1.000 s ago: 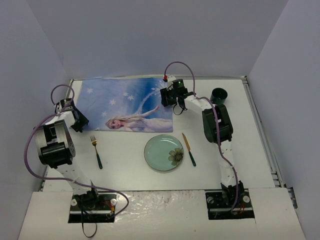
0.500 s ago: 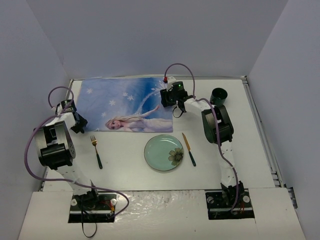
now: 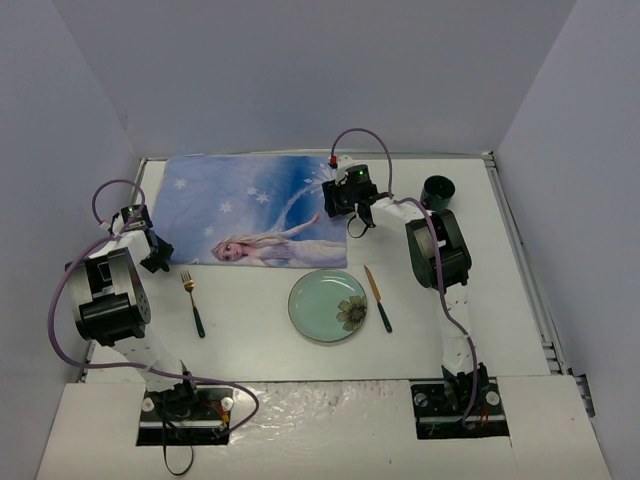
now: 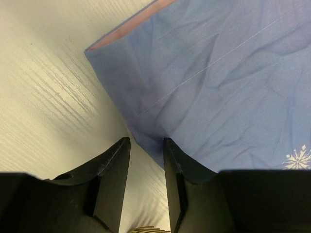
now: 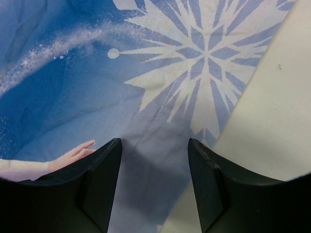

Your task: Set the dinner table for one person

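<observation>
Three pieces, fork (image 3: 192,303), plate (image 3: 327,305) and knife (image 3: 377,298), lie along the dinner table's (image 3: 260,345) near edge. The placemat (image 3: 250,210) behind and the far-right cup (image 3: 437,190) seem unplaced. The left gripper (image 4: 146,145) straddles its edge, grip unclear. The right gripper (image 5: 154,145) is spread on it.

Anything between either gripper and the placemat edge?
Nothing visible. The left gripper straddles the placemat at its near-left edge; the right gripper hangs open over bare cloth at the right edge. The plate, fork and knife lie on the dinner table nearer the bases, clear of both.
</observation>
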`<act>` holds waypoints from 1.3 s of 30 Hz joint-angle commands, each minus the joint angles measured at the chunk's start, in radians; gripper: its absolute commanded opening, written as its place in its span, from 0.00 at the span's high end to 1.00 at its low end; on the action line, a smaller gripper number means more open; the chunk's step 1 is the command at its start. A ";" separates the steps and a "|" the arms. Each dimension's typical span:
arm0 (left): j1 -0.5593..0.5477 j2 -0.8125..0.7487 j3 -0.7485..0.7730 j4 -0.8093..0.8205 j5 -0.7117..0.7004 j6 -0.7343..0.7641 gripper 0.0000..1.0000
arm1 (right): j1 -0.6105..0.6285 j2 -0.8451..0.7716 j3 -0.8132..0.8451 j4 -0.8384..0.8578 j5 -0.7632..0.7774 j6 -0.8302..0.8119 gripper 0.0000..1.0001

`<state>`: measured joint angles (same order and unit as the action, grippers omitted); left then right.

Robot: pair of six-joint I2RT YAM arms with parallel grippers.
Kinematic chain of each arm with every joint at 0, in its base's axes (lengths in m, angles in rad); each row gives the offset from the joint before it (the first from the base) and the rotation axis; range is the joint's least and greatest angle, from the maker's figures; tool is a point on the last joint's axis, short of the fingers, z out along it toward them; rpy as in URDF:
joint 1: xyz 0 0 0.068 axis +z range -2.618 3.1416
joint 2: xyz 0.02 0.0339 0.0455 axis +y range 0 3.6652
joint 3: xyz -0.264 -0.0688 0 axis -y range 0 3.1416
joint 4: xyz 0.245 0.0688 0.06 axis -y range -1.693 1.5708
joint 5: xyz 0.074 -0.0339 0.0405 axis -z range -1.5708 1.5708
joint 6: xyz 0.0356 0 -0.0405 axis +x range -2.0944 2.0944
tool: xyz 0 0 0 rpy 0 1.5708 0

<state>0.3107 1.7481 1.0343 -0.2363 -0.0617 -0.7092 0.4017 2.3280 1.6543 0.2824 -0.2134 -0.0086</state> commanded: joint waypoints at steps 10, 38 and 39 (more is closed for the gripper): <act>0.019 -0.015 -0.083 -0.201 -0.034 -0.042 0.71 | -0.009 -0.044 0.047 -0.028 0.001 -0.005 0.46; 0.037 -0.067 0.213 -0.041 0.145 0.149 0.42 | -0.009 -0.398 -0.018 -0.055 -0.014 0.092 0.02; 0.035 -0.022 0.232 -0.026 0.163 0.150 0.42 | -0.009 -0.427 -0.040 -0.055 -0.013 0.109 0.01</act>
<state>0.3531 1.6029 1.1920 -0.3624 0.0243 -0.6063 0.3996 2.0699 1.6603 0.1871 -0.2322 0.0299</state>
